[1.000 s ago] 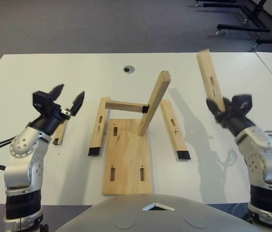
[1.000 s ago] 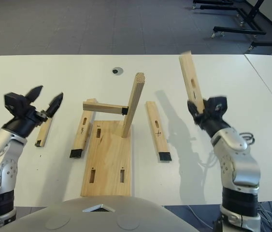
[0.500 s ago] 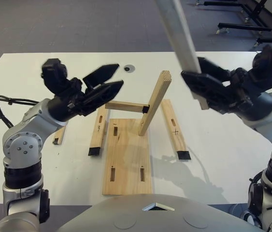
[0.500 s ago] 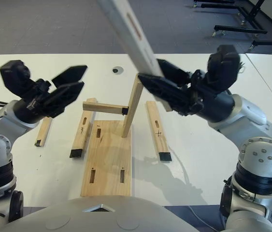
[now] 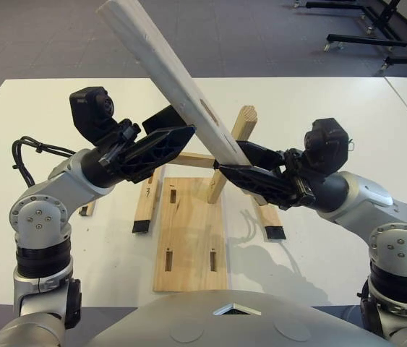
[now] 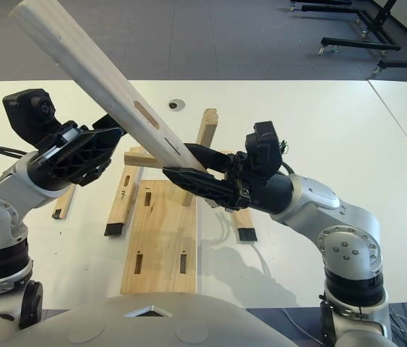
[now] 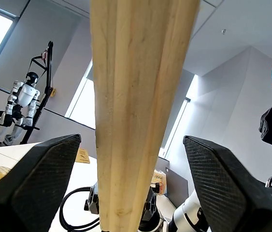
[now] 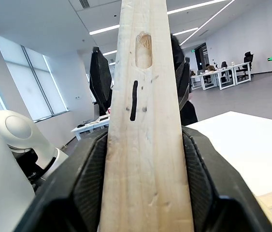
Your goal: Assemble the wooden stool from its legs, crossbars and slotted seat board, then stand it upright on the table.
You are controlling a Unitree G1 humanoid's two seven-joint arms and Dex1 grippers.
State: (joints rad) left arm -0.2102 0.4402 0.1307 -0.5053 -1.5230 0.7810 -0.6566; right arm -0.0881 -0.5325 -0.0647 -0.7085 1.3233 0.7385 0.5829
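Right tool (image 5: 233, 160): you're gripping the leg (image 5: 156, 54), tilted above the seat board (image 5: 189, 249).
Left tool (image 5: 181, 123): wide, straddling it.

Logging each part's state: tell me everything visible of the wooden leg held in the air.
The held leg is a long pale wooden bar with an oval slot and a black pen line. It slants up toward the robot's left; the right gripper clamps its lower end, the open left gripper flanks it without touching.
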